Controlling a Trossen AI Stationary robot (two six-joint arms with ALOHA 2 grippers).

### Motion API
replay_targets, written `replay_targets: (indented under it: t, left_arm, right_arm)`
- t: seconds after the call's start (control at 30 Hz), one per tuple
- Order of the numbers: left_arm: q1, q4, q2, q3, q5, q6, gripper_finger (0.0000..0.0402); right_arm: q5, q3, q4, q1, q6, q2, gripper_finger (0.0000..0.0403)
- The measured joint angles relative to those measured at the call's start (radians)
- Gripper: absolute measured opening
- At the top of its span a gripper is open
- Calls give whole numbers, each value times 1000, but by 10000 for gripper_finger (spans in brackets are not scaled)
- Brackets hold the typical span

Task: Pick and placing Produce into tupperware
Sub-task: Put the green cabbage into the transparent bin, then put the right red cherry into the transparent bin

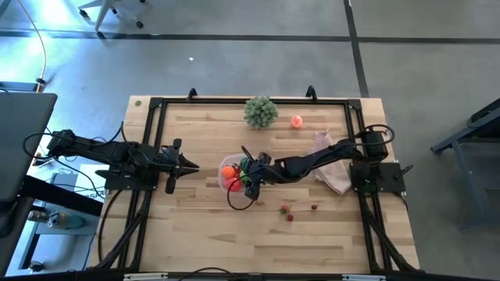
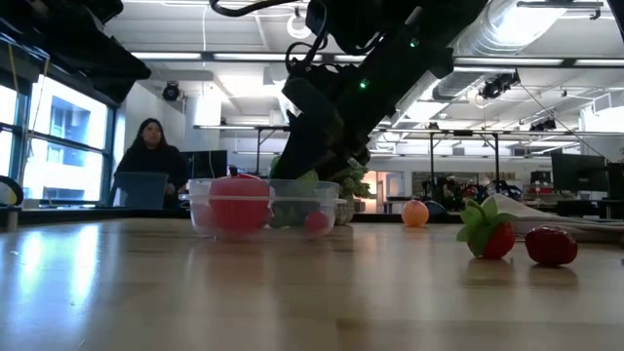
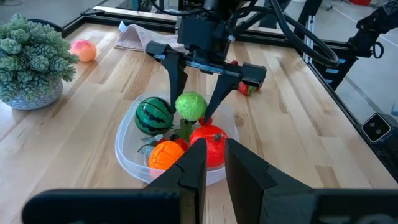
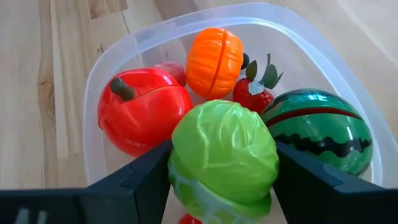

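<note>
Right pincer [image 4: 224, 186] grips green cabbage [image 4: 224, 158] above tupperware [image 4: 106, 74]

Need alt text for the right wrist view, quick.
The right gripper holds a light green cabbage-like toy ball over the clear plastic tupperware, which already holds a red tomato, orange segmented ball, strawberry and striped watermelon.

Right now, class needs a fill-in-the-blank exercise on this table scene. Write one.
1. The right pincer holds a light ___ ball.
2. The ball hangs over the clear ___, beside the watermelon.
3. The left pincer is ___.
4. The peach lies near the bushy ___.

Missing: green; tupperware; shut; plant
</note>
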Motion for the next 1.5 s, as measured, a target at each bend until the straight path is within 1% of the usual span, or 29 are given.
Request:
replay_targets:
  t: [0.3,0.47,0.63,0.77,0.87,0.97,1.07,1.13,1.2,1.33,1.43,1.5]
  left_arm:
    - [0,0,0,0,0,0,46]
    - [0,0,0,0,0,0,46]
    - [0,0,0,0,0,0,46]
    - [0,0,0,0,0,0,46]
    - [0,0,0,0,0,0,46]
    - [0,0,0,0,0,0,46]
    - [0,0,0,0,0,0,46]
    - [0,0,0,0,0,0,46]
    - [0,0,0,0,0,0,46]
    - [0,0,0,0,0,0,46]
    - [0,0,0,0,0,0,46]
    - [0,0,0,0,0,0,46]
  right_arm:
    - [2,0,0,0,-8,0,271]
    - [5,0,4,3,-20,0,275]
    - [53,0,6,26,-64,-21,275]
    - [121,0,0,63,-111,-91,275]
    - [213,0,-39,110,-128,-158,275]
    - [322,1,-123,171,-129,-218,275]
    - [399,1,-218,240,-126,-255,275]
    - [446,1,-275,286,-82,-268,275]
    - [468,1,-356,330,16,-269,275]
    - [455,1,-552,406,282,-261,275]
    - [448,1,-647,465,433,-260,275]
    - [457,1,-740,508,538,-261,275]
